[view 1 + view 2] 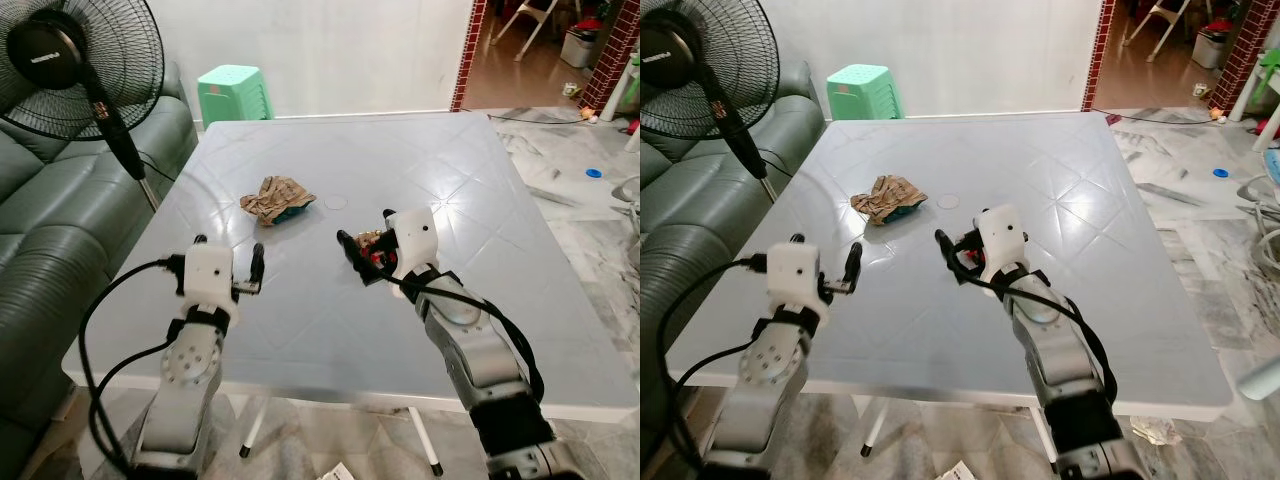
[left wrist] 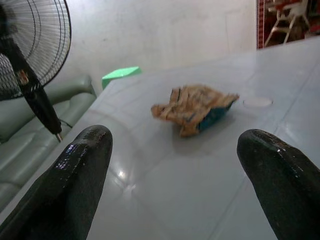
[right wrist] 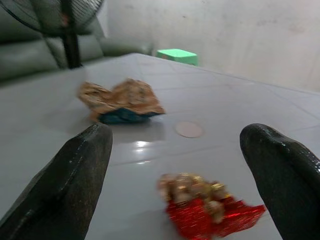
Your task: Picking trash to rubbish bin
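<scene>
- Two trash items on grey table (image 1: 520, 300): red-and-gold wrapper (image 3: 210, 206) and crumpled brown paper with teal patch (image 1: 277, 198).
- Right gripper (image 1: 367, 243): spread wide, empty, held well above red-and-gold wrapper, which lies on tabletop below fingers (image 3: 75, 170), near centre.
- Left gripper (image 1: 228, 262): spread wide, empty, aimed at crumpled paper at 12 o'clock, still well apart from it.
- Crumpled paper at 10 o'clock from red-and-gold wrapper, beside small round mark (image 1: 336, 202) on tabletop.
- Risk: crumpled foil likely to slide on glossy surface as fingers close, or tips to scrape table and skip over it.
- Risk: light, springy paper likely pushed toward fan (image 1: 85, 60) side by one fingertip if approach is off-centre.
- Rubbish bin location: cannot tell.
</scene>
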Robot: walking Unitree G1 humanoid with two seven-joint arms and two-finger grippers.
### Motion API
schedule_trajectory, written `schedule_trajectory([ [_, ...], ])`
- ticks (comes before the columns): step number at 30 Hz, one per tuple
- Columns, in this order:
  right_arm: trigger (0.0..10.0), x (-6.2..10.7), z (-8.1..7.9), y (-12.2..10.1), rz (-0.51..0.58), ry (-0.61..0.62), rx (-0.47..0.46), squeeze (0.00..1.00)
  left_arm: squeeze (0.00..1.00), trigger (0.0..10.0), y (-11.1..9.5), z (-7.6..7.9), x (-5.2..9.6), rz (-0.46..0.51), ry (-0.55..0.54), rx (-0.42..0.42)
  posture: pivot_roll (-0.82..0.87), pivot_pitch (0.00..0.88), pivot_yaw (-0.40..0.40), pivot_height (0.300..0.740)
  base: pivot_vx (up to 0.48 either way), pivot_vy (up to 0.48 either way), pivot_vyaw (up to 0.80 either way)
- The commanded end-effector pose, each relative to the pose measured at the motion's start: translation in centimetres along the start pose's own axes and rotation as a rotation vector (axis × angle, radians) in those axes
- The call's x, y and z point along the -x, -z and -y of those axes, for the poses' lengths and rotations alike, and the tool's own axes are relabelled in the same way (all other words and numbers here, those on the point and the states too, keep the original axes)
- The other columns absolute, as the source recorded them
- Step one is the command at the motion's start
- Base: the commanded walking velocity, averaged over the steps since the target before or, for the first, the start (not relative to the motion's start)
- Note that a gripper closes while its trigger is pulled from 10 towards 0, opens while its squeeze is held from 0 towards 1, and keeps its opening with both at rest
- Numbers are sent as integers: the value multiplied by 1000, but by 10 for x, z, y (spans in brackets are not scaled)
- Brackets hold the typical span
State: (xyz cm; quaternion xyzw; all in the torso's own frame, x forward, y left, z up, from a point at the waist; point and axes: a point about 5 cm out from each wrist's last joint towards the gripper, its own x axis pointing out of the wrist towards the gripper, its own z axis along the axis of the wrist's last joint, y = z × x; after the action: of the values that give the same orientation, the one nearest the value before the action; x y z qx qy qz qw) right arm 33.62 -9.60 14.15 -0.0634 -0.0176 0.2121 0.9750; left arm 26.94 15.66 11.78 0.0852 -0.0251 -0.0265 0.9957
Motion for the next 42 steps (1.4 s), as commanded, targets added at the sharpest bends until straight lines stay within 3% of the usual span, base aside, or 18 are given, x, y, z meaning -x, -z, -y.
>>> schedule_trajectory([
  [1, 10000, -6, 2, -1, 7, 10, 36, 0, 0, 10000, -1, -4, 10, -4, 0, -27, 71, 51, 28, 740, 0, 0, 0],
  [8, 10000, -9, 8, 13, -35, 23, 78, 0, 0, 10000, 4, -8, 41, -48, -10, -42, 122, 87, 10, 740, 0, 0, 0],
  [12, 10000, -12, 13, 22, -81, 53, 108, 0, 0, 10000, 3, -6, 51, -53, -2, -45, 135, 110, 6, 740, 0, 0, 0],
  [22, 10000, -24, 31, 19, -87, 151, 251, 0, 0, 10000, -8, -1, 54, -37, 31, -58, 153, 132, -7, 740, 0, 0, 0],
  [30, 10000, -25, 26, 36, -168, 137, 223, 0, 0, 10000, -10, 1, 56, -41, 18, -56, 166, 129, -20, 740, 0, 0, 0],
  [31, 5608, -25, 23, 38, -175, 124, 196, 0, 0, 10000, -10, 0, 55, -42, 15, -55, 166, 126, -19, 740, 0, 0, 0],
  [33, 5608, -25, 22, 39, -182, 117, 183, 0, 0, 10000, -10, 0, 54, -41, 14, -54, 165, 125, -20, 740, 0, 0, 0],
  [34, 0, -25, 21, 40, -179, 119, 163, 0, 0, 10000, -11, 0, 54, -40, 13, -54, 165, 124, -18, 740, 0, 0, 0],
  [42, 0, -26, 15, 41, -168, 107, 112, 0, 0, 10000, -13, -1, 49, -31, 17, -60, 168, 118, -9, 740, 0, 0, 0],
])
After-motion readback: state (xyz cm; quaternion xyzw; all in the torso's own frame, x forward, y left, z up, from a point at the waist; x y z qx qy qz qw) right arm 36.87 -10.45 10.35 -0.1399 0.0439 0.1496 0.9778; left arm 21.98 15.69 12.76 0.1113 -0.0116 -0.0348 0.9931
